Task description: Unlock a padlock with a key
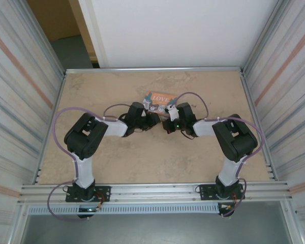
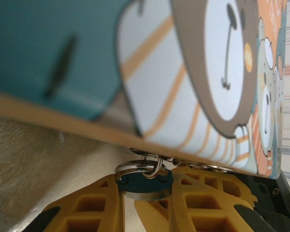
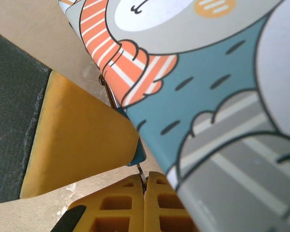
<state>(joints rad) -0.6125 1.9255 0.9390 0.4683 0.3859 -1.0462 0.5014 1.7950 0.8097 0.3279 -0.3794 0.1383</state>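
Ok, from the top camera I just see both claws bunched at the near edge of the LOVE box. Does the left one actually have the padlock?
Observer: Yes. On the left wrist camera the left claw pinches the padlock by its dark teal body, just under the edge of the box.
Operator: Is the shackle free?
Observer: No. The silvery shackle is hooked through metal rings at the box's edge.
Operator: And the right claw?
Observer: Shut. On the right wrist camera the right claw nips what looks like the key, a thin metal sliver pointing up at the padlock's teal corner.
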